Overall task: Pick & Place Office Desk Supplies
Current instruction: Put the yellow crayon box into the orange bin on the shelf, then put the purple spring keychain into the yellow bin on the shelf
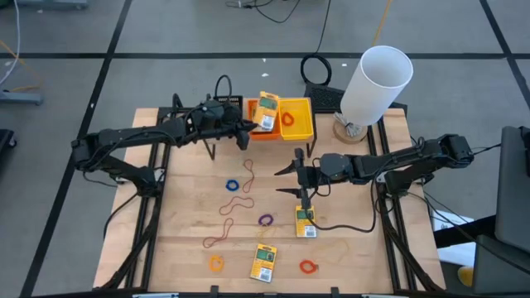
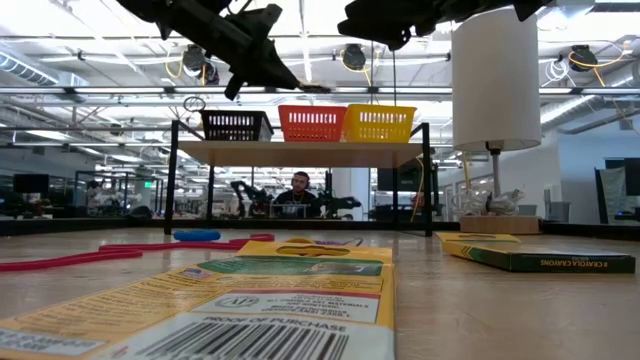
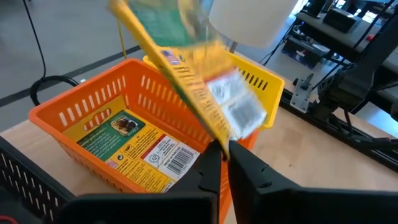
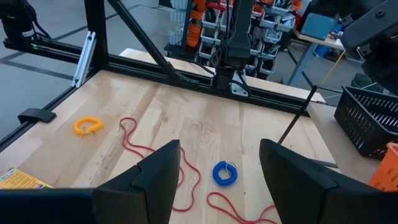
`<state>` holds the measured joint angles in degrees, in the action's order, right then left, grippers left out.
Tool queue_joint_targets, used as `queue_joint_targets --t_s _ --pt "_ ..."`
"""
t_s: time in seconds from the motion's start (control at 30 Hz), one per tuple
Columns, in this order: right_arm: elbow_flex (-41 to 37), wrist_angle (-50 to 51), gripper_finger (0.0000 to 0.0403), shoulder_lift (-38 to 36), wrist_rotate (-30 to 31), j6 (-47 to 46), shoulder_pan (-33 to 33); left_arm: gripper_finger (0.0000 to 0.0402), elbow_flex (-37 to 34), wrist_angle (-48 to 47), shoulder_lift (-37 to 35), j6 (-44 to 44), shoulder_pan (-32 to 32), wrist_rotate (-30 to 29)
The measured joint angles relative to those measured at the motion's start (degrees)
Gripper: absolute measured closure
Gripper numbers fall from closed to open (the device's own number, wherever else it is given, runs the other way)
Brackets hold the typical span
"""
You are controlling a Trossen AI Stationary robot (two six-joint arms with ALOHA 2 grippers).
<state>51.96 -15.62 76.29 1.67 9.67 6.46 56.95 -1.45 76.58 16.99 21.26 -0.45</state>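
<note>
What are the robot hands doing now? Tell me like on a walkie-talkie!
Left gripper shut on yellow pack, over orange bin, one pack already inside. Right gripper open, empty, above table. Nothing blocking.

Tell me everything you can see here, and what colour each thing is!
Packs: four, yellow with green-and-white labels; one in the orange basket, one held above it, two on the table's near part.
Rubber bands: several, blue, purple, orange, red, brown; scattered on the table, one orange in the yellow basket.
Black basket: one, on the shelf beside the orange and yellow ones.
Tube: one, white, at the far right corner.
Table: one, light wood.
Person: one, far behind the table.
Left gripper: dark, shut on a pack over the orange basket.
Right gripper: dark, open, above the table's middle.
</note>
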Motion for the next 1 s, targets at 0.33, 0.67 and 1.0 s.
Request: queue_joint_targets --t_s 0.33,0.67,1.0 --pt "0.0 0.0 0.0193 0.0 -0.04 -0.85 0.02 0.0342 0.0 0.04 0.0 0.11 0.04 0.0" --pt "0.0 0.02 0.0193 0.0 -0.04 -0.87 0.02 0.032 0.02 0.54 0.0 0.37 0.04 0.37" --pt "0.0 0.04 0.0193 0.0 -0.02 -0.85 0.02 0.032 0.04 7.84 -0.26 0.46 -1.97 3.22"
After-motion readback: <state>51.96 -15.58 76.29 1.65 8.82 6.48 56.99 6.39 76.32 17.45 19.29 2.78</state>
